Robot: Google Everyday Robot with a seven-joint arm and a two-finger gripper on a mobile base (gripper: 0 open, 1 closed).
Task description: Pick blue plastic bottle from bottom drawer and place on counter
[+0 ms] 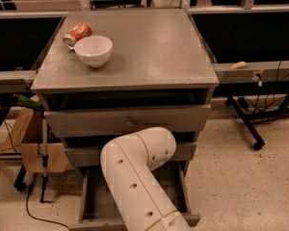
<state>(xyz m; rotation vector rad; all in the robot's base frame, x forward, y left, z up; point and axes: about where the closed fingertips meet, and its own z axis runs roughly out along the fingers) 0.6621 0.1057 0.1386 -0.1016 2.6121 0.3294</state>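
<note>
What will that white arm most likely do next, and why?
Probably reach down into the open bottom drawer to feel for the bottle. The arm bends over that drawer, its pincer is hidden behind the arm, no bottle shows, and the counter holds only a can and a bowl.

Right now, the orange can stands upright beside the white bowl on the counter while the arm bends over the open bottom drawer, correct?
No: the camera view shows the orange can lying on its side beside the white bowl on the counter. The arm does bend over the open bottom drawer, with the gripper out of sight behind it.
</note>
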